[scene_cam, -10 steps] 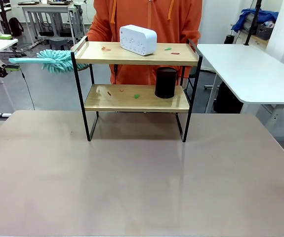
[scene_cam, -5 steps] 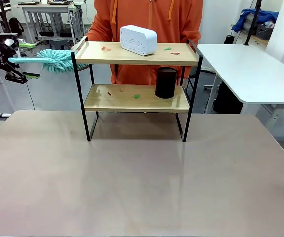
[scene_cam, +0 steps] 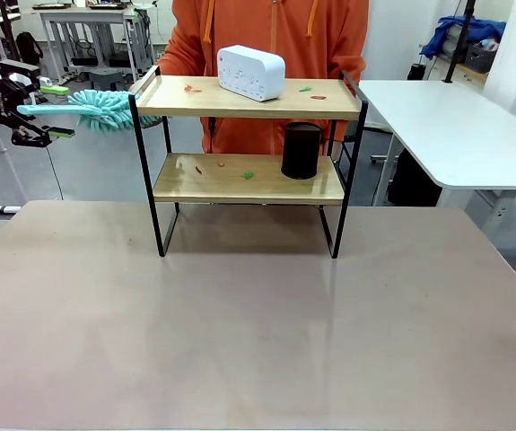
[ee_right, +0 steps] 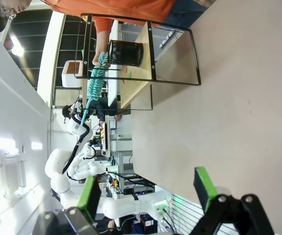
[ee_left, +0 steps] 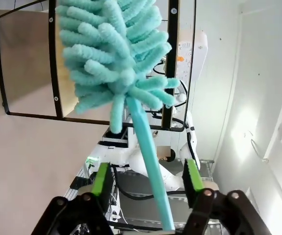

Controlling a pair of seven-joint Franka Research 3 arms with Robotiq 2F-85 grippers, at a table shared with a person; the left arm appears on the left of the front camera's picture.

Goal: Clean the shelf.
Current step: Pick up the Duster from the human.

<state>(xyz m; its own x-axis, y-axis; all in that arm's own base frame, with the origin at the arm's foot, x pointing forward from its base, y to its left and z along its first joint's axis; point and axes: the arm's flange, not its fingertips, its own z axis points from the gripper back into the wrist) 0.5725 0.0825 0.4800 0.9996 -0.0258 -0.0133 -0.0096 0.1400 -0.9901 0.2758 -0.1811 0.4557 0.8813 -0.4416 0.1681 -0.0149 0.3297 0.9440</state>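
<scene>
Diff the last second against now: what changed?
Left gripper moved in from the picture's left edge toward the duster; its open fingers now flank the handle, not clamped. The duster, shelf, white box and black cup stayed put.

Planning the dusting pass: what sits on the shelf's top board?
On the shelf: a white box, plus red and green scraps. Anything behind the box is hidden.
</scene>
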